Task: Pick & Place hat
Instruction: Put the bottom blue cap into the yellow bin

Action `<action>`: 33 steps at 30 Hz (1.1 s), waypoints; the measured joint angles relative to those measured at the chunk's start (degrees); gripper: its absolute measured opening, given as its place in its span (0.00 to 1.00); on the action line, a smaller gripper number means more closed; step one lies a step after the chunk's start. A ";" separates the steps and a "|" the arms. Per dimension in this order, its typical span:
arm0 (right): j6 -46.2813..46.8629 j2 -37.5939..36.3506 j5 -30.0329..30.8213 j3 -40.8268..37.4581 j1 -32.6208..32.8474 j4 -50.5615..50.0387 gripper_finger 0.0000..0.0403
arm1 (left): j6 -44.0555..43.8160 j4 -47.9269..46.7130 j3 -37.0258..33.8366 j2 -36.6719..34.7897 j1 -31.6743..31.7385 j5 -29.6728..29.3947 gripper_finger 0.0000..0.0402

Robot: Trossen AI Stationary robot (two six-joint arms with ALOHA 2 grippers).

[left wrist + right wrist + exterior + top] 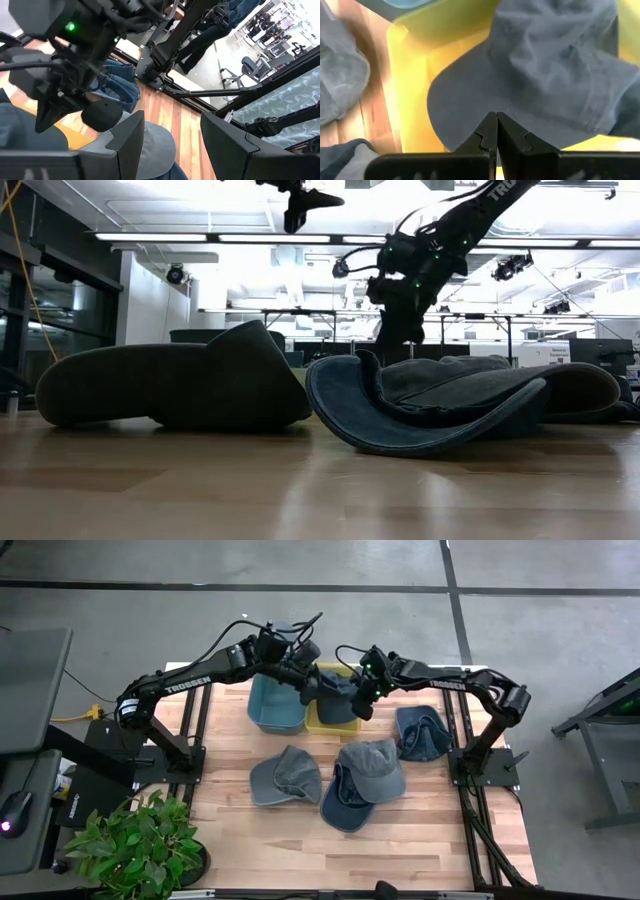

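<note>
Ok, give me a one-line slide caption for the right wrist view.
Right gripper, fingers shut and empty, hovers over a grey-blue hat lying in the yellow bin.

Over the two bins I have almost no room. My left pincer [313, 683] and right pincer [362, 700] crowd together above the yellow bin [328, 720], just beside each other, and a cap [550, 80] fills most of that bin. The teal bin [273, 712] on its left looks more open, though my left arm crosses its far edge. In front of the bins, four caps block the middle of the counter [420, 840]: one grey [285, 777], one overlapping pair [362, 780], one denim [420, 732] at right. The near strip of the counter is clear, but the left edge is not.
</note>
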 joint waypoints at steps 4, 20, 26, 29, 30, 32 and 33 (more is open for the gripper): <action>1.44 0.81 -0.11 -0.10 0.89 -0.03 0.00 | -0.01 0.31 0.00 0.00 0.00 0.00 0.48; 5.68 -11.84 2.81 -0.08 2.92 -12.74 0.00 | 0.38 -1.99 0.00 0.00 0.00 0.04 0.48; 2.63 -18.37 7.28 -0.08 4.35 -25.88 0.00 | 0.52 -2.17 0.00 -0.02 0.00 0.57 0.48; 2.55 -20.91 10.24 -0.08 5.25 -30.90 0.00 | 0.90 -2.46 0.00 -0.02 0.00 0.83 0.48; 2.62 -21.76 11.16 -0.25 5.46 -31.75 0.00 | 1.25 -2.92 0.00 -0.02 0.00 0.83 0.48; 3.33 -24.00 11.42 -2.05 5.81 -31.75 0.00 | 1.66 -4.42 0.00 -0.02 0.00 0.74 0.48; 4.20 -25.29 11.42 -3.60 5.84 -31.22 0.00 | 1.86 -5.32 0.00 -0.02 0.00 0.46 0.48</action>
